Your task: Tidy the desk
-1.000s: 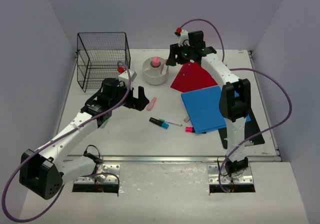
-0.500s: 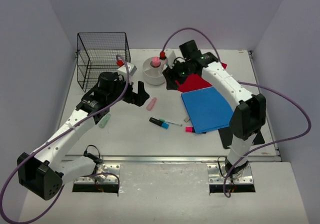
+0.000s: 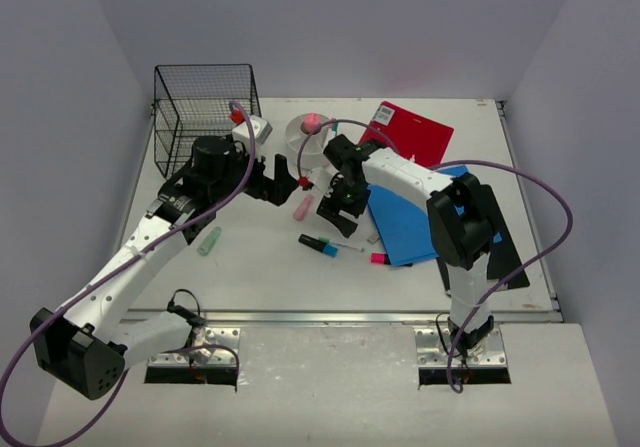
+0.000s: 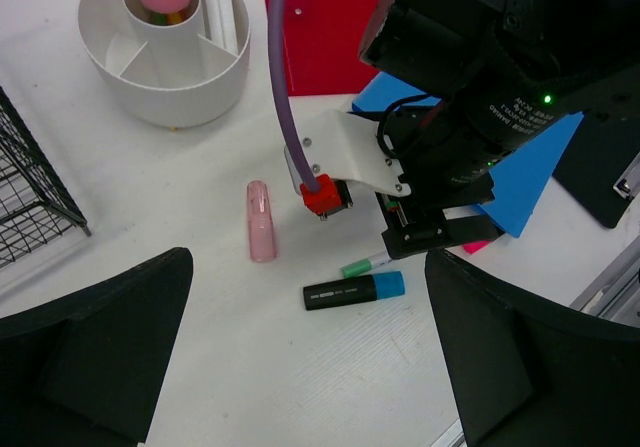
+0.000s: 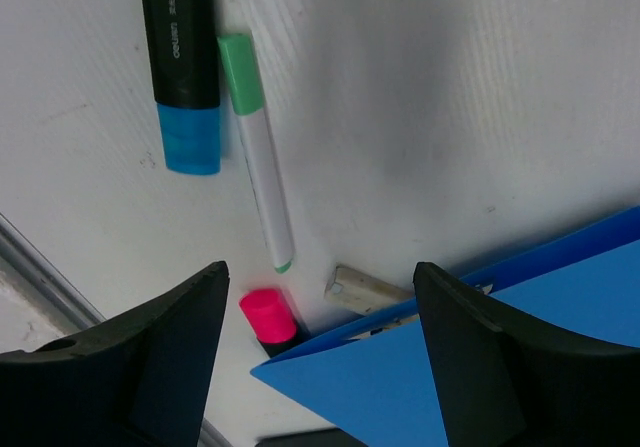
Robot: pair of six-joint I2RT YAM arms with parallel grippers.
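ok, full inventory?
desk: 1, off-white, underneath
basket: 1, black, back left
organizer: 1, white, beside basket
red folder: 1, red, back right
blue folder: 1, blue, centre right
pad: 1, black, front right
pink tube: 1, pink, centre
green tube: 1, green, left
marker: 1, black, blue cap, centre
pen: 1, white, green cap, beside marker
pink-capped marker: 1, black, at blue folder
beige piece: 1, beige, at blue folder
left gripper: black, open, left-centre
right gripper: black, open, over pen

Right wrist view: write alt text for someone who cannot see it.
Open jaws frame a green-capped white pen and a blue-capped black highlighter lying side by side on the white desk. Below them, a pink marker cap sits against a blue folder.
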